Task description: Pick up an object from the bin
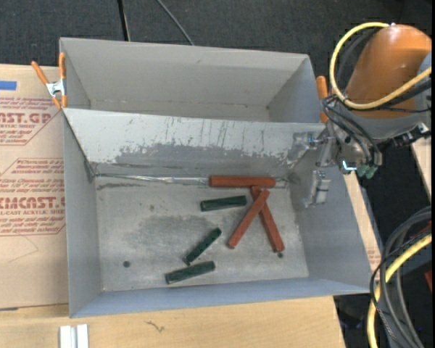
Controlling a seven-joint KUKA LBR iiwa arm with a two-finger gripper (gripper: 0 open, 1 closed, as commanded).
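Observation:
My gripper hangs over the bin's right wall, above the floor and with nothing visibly in it. Closest to it lies a red stick, flat along the foot of the back wall, its right end just left of the gripper. Below that, two more red sticks cross each other: one leans down to the left, the other runs down to the right. A dark green stick lies just left of the crossing.
Two more dark green sticks lie toward the front of the bin floor, one slanted and one nearly level. The left half of the floor is bare scuffed metal. The bin's walls slope steeply inward.

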